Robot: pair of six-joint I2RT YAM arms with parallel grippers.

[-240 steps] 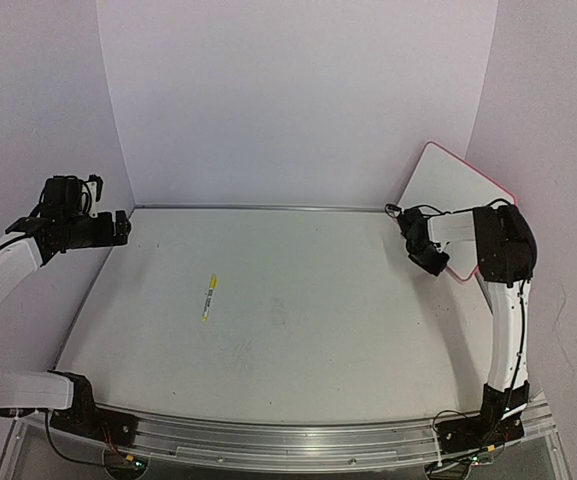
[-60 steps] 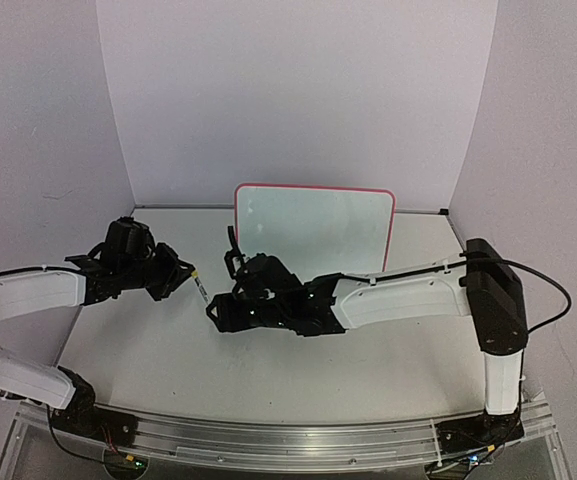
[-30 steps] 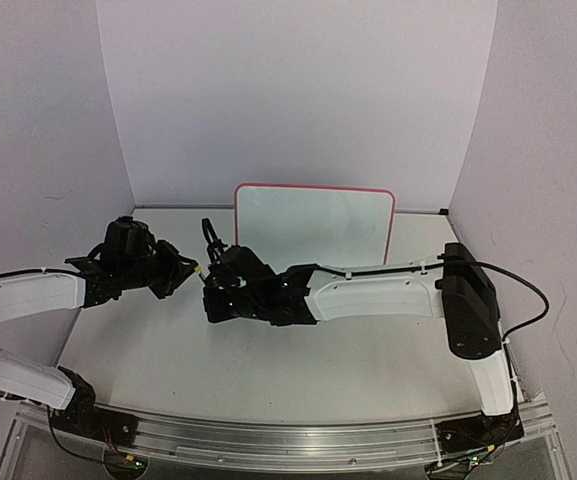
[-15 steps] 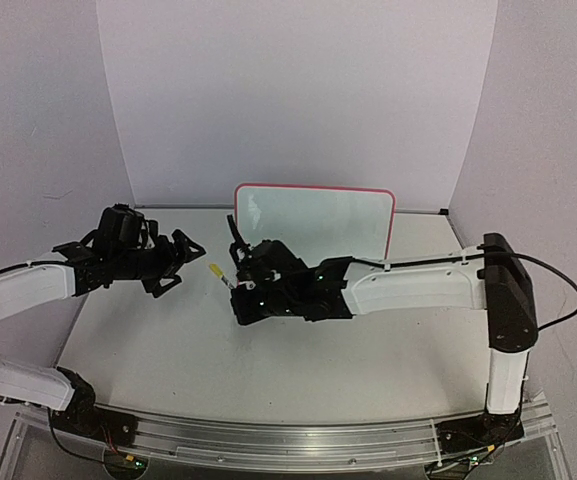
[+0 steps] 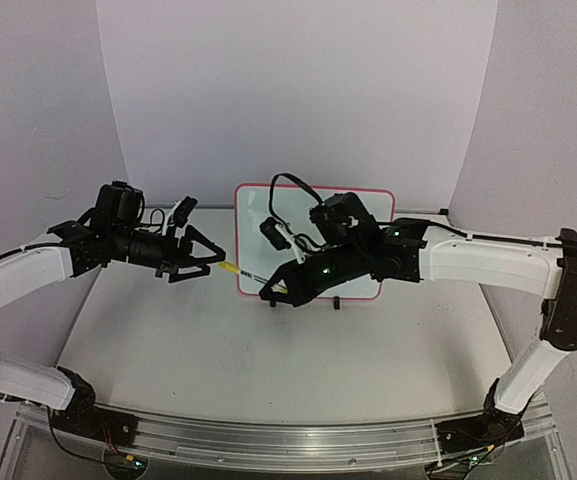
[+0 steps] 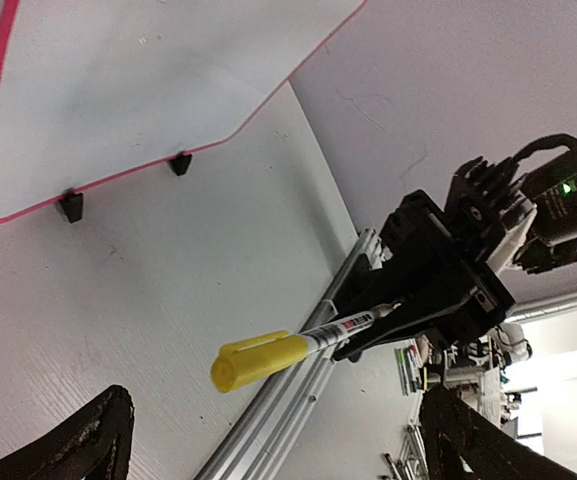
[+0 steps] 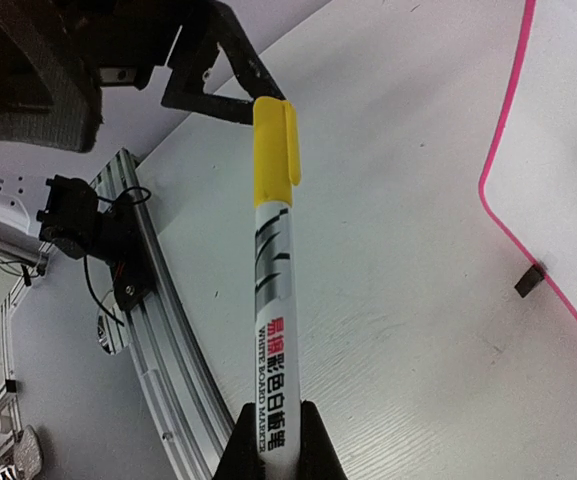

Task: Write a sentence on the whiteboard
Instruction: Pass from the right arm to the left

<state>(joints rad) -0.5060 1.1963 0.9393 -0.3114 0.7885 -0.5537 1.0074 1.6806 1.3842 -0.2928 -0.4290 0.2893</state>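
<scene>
The whiteboard [image 5: 255, 222], white with a pink-red frame, stands upright on black feet at the back centre; no sentence shows on its face. My right gripper [image 5: 276, 292] hovers in front of its lower left corner, shut on the barrel of a white marker [image 5: 246, 274]. The marker's yellow cap [image 5: 230, 268] points left. My left gripper [image 5: 214, 264] is open right at the cap end, touching nothing. In the left wrist view the marker [image 6: 268, 358] hangs ahead of the open left gripper [image 6: 276, 400]. The right wrist view shows the marker [image 7: 271, 290] clamped in my right gripper [image 7: 273, 440], beside the whiteboard [image 7: 568, 140].
The grey table [image 5: 268, 360] lies under both arms, walled by pale panels behind and at the sides. An aluminium rail [image 5: 288, 440] runs along the near edge. The right arm's wrist and cable [image 5: 343, 225] cover the middle of the board.
My left gripper opened and let go of the marker's cap end. The right arm lifted and swung right toward the board with the marker in its grip.
</scene>
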